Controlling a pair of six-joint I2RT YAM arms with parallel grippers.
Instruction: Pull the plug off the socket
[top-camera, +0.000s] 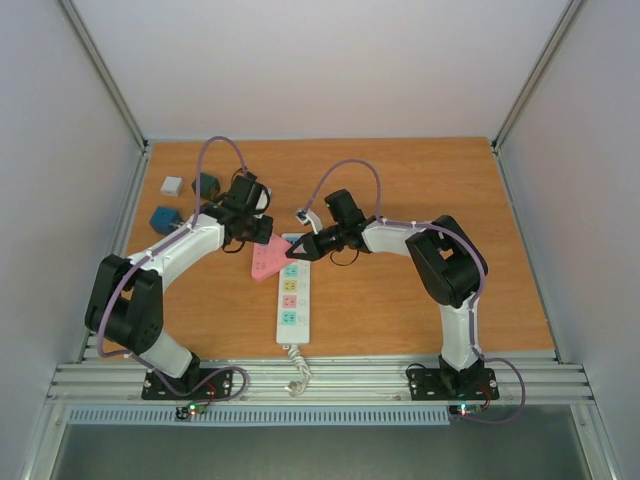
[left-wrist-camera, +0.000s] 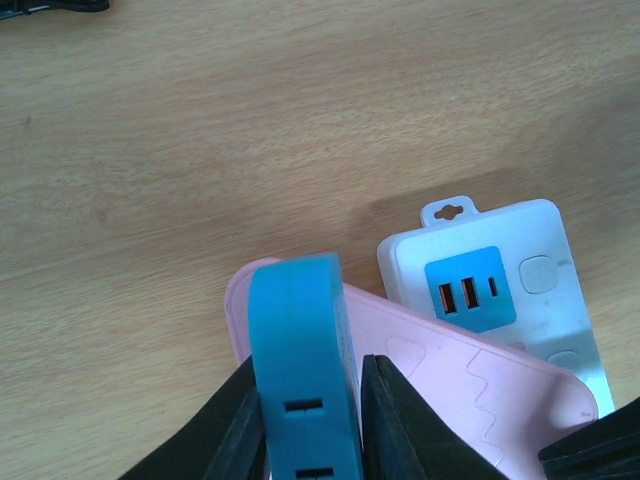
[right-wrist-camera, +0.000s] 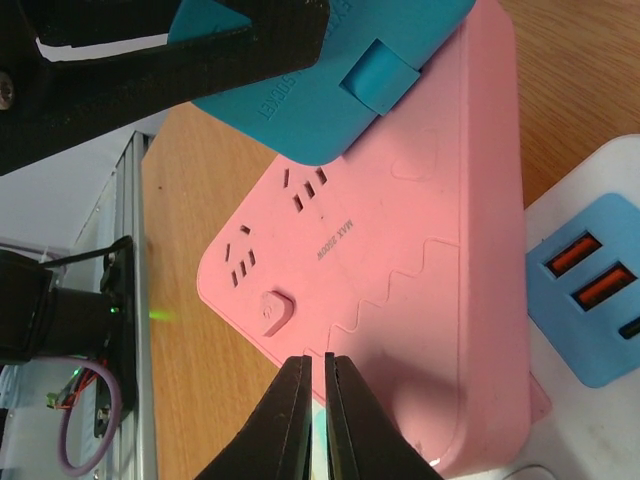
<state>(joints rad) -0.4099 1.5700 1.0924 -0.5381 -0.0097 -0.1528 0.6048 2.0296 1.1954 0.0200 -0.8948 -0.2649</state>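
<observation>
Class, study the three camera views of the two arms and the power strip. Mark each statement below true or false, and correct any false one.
1. The left gripper is closed around a blue plug. True.
2. The right gripper is wide open. False: its fingers are nearly together with nothing between them, at the edge of the pink adapter.
3. The pink adapter lies over the cord end of the white power strip. False: it overlaps the far end, by the blue USB panel; the cord is at the near end.
4. The blue USB panel has two orange ports. True.
</observation>
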